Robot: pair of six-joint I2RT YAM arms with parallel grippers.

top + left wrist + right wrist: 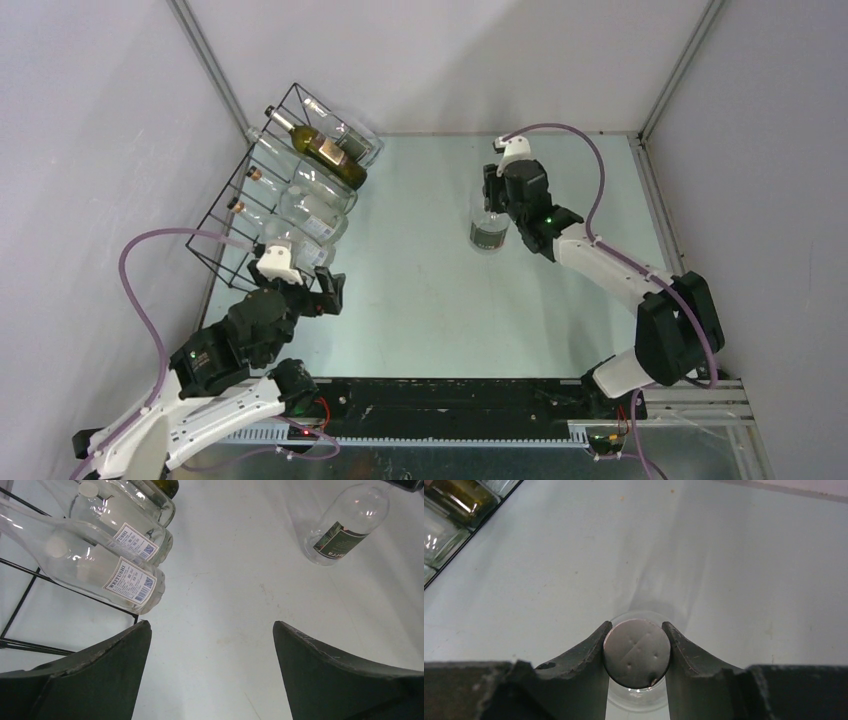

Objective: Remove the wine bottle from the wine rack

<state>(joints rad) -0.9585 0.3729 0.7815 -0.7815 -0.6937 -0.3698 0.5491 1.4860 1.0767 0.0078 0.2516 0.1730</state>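
The pale desk (430, 300) carries a black wire wine rack (222, 200) just beyond the left fingers (100, 680). A clear wine bottle (489, 232) stands upright on it, its cap between the right fingers (581, 655).

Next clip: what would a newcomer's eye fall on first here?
First, the right gripper, shut on the cap of a clear bottle with a dark label, standing upright mid-table. Next, the black wire wine rack at the far left, loaded with lying bottles, mostly clear glass plus one dark wine bottle. The left gripper hangs open by the rack's near corner.
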